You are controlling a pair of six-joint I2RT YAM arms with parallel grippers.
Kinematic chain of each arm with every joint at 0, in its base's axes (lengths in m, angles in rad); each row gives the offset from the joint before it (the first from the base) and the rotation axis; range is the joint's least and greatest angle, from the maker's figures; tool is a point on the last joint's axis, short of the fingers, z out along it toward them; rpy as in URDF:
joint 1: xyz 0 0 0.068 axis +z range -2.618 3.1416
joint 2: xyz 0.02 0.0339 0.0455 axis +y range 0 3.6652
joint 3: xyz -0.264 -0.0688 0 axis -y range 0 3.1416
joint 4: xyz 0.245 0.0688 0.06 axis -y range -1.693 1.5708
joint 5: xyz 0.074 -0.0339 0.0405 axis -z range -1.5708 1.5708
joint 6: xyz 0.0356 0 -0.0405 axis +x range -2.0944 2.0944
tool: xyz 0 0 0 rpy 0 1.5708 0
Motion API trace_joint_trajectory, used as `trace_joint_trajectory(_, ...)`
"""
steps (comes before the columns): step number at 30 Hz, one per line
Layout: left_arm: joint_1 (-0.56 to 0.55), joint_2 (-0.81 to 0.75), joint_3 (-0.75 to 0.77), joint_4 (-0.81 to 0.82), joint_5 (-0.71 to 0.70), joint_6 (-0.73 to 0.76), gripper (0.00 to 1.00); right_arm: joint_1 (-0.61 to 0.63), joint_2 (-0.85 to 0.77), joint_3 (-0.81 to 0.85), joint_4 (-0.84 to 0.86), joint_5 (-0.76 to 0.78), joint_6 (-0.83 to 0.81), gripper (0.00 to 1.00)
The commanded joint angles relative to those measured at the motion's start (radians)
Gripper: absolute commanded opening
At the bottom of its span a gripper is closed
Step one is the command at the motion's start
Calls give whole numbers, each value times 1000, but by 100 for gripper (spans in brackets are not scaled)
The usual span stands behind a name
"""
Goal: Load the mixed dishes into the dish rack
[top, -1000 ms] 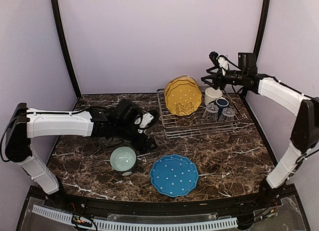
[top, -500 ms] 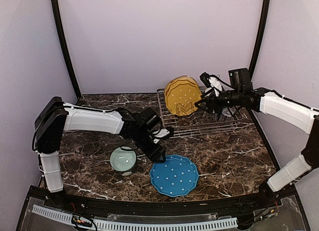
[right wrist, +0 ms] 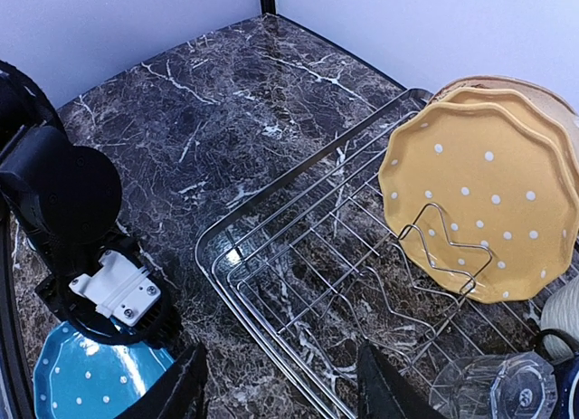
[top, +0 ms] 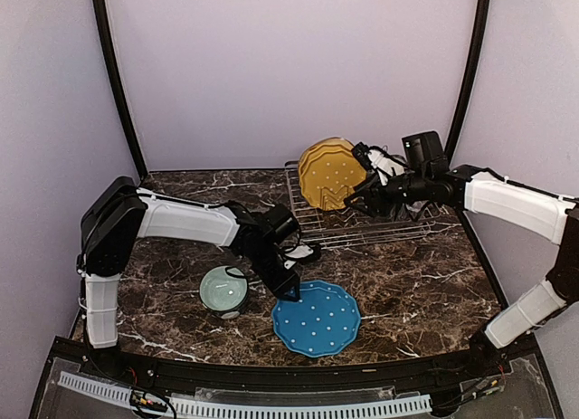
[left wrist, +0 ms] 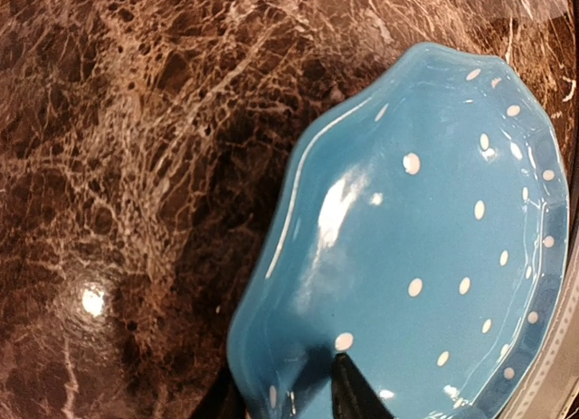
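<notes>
The blue dotted plate lies flat on the marble in front of the dish rack. My left gripper is at the plate's left rim, one finger on its top face and the other under the edge, closing on it. A mint-green bowl stands just to the left. A yellow dotted plate stands upright in the rack, with a cream plate behind it. My right gripper hovers open over the rack's middle, holding nothing.
A clear glass tumbler and a cream mug sit in the rack's right end, hidden behind my right arm in the top view. Black frame posts stand at the back corners. The left arm's wrist is close to the rack's front-left corner.
My left gripper moved right and down to the blue plate's rim and its jaws narrowed onto it. My right arm moved down and a little left over the rack's middle.
</notes>
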Motion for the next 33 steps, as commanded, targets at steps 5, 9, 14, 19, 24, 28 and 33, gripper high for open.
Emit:
trace_joint_trajectory(5,-4,13,13,-49,30,19,11,11,8,-22,8,34,36,54)
trace_joint_trajectory(9,-4,-4,22,-43,-10,8,1,10,3,-30,-1,22,91,60)
trace_joint_trajectory(14,-3,-65,16,-10,-46,-21,1,8,-20,-35,-35,-13,170,81)
trace_joint_trajectory(19,-2,-159,-29,57,-59,-53,1,-4,-63,-55,-54,-82,237,99)
trace_joint_trajectory(24,7,-285,-84,147,-94,-89,1,-35,-76,-73,-64,-201,310,99)
trace_joint_trajectory(28,34,-361,-112,189,-113,-127,1,-47,-62,-70,-111,-306,307,99)
trace_joint_trajectory(33,79,-453,-166,279,-126,-193,1,-40,-57,-132,-80,-363,330,97)
